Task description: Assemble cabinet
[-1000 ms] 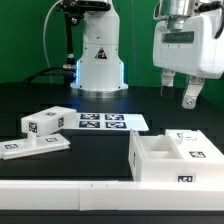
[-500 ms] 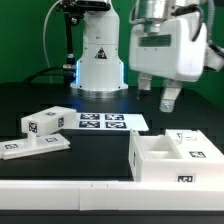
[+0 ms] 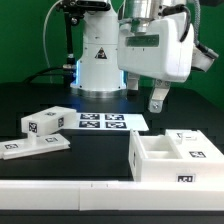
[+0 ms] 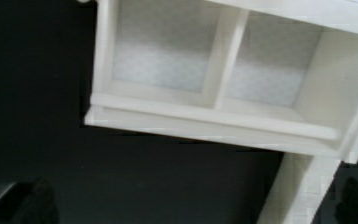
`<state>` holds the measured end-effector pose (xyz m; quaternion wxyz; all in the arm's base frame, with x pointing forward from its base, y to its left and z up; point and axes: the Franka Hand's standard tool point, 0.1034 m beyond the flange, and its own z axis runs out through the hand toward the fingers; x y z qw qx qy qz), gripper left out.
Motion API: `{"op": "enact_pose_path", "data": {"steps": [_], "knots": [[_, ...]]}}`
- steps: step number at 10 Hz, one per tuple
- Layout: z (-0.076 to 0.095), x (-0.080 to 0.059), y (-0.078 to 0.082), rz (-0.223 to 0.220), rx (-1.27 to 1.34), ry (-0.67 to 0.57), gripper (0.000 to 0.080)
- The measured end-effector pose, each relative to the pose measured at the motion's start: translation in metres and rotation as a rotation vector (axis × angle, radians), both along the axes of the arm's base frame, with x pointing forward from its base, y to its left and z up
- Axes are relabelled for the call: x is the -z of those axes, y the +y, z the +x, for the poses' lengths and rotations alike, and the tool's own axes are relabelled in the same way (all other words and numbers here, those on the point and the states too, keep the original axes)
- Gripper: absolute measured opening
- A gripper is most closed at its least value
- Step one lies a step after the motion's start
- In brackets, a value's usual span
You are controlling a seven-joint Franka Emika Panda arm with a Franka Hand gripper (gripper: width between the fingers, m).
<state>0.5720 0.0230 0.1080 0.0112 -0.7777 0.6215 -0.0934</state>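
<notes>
The cabinet [image 3: 176, 157] is a white open box with a divider, standing on the black table at the exterior view's right front. In the wrist view the cabinet [image 4: 220, 70] shows two compartments side by side, with one white panel running off its corner. My gripper [image 3: 150, 100] hangs open and empty above the table, behind the cabinet and toward the exterior view's left of it. Two loose white tagged panels lie at the left: a thick one [image 3: 46, 122] and a flat one [image 3: 30, 147]. Both dark fingertips show at the wrist view's edge.
The marker board [image 3: 101, 122] lies flat mid-table, between the loose panels and my gripper. The white robot base [image 3: 98, 60] stands behind it. A white ledge [image 3: 60, 191] runs along the table's front edge.
My arm has swung toward the exterior view's left and slightly lower, from above the cabinet's far side to near the marker board. The jaws stayed open. The parts have not moved.
</notes>
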Motion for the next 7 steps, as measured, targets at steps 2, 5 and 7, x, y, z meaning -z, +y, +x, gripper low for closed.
{"op": "enact_pose_path", "data": {"steps": [2, 5, 7], "knots": [[-0.012, 0.008, -0.041, -0.033, -0.031, -0.077, 0.0796], [-0.02, 0.006, -0.073, -0.029, -0.055, -0.107, 0.0796], [-0.019, 0.007, -0.068, -0.036, -0.085, -0.102, 0.0796]]}}
